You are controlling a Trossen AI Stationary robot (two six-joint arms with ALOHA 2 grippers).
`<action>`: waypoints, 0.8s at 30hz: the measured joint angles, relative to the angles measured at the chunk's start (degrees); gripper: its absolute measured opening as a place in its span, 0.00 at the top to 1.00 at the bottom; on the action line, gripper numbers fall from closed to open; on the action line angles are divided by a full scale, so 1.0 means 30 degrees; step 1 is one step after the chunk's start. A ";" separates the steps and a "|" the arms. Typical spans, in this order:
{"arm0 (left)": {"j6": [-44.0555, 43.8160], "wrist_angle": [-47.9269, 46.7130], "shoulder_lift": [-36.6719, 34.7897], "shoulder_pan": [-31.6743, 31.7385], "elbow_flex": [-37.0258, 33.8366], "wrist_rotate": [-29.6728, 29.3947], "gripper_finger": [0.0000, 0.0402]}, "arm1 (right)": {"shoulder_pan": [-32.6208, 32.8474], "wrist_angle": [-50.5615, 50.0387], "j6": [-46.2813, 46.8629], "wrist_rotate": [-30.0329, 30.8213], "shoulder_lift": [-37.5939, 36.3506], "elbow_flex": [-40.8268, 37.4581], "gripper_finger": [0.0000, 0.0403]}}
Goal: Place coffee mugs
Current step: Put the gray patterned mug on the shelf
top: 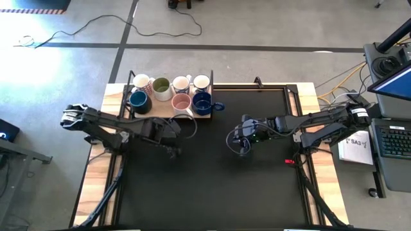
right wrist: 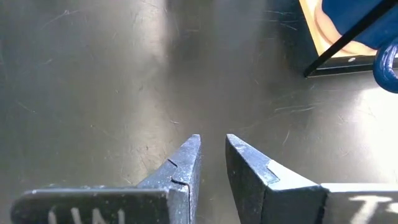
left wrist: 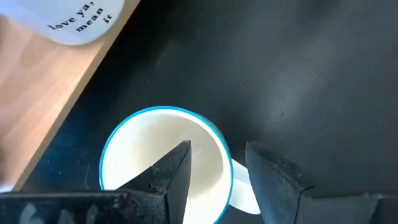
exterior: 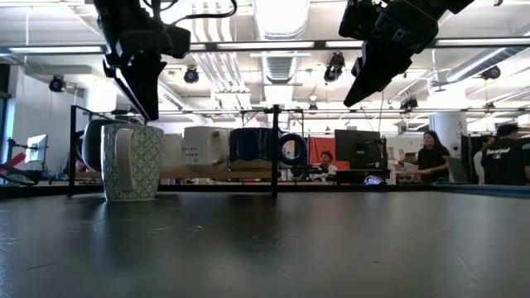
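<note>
A white mug with a green lattice print and blue rim point(exterior: 132, 161) stands upright on the black mat, just in front of the rack. My left gripper point(left wrist: 217, 149) hovers open right over it point(exterior: 147, 108). One finger is above its hollow point(left wrist: 143, 155), the other outside the wall by the handle point(left wrist: 245, 193); whether they touch the rim I cannot tell. In the high view the gripper point(top: 172, 146) hides this mug. Several other mugs stand on the wooden rack point(top: 170, 115), among them a pink one point(top: 182, 102) and a dark blue one point(top: 203, 101). My right gripper point(right wrist: 212, 140) hangs above bare mat point(top: 239, 146), open by a narrow gap.
The rack's black wire frame point(exterior: 274, 149) stands at the mat's far left. A white mug printed with words point(left wrist: 74, 18) sits at the shelf edge near my left gripper. The mat point(top: 212, 192) is bare toward the near edge. People and desks show beyond the table.
</note>
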 joint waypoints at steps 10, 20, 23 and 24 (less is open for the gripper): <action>-0.0384 0.0134 0.0000 0.0741 -0.0267 0.0032 0.66 | -0.0004 0.0015 -0.0007 -0.0002 0.0000 0.0000 0.84; -0.0381 0.0454 0.1495 0.0825 -0.0270 0.0533 0.66 | -0.0004 0.0022 -0.0007 0.0002 0.0000 0.0000 0.84; -0.0230 0.0427 0.2053 0.0840 -0.0226 0.0515 0.66 | 0.0004 0.0022 -0.0007 0.0003 0.0000 0.0000 0.84; -0.0081 0.0462 0.2138 0.0840 -0.0185 0.0508 0.66 | -0.0004 0.0022 -0.0007 0.0003 0.0000 0.0000 0.84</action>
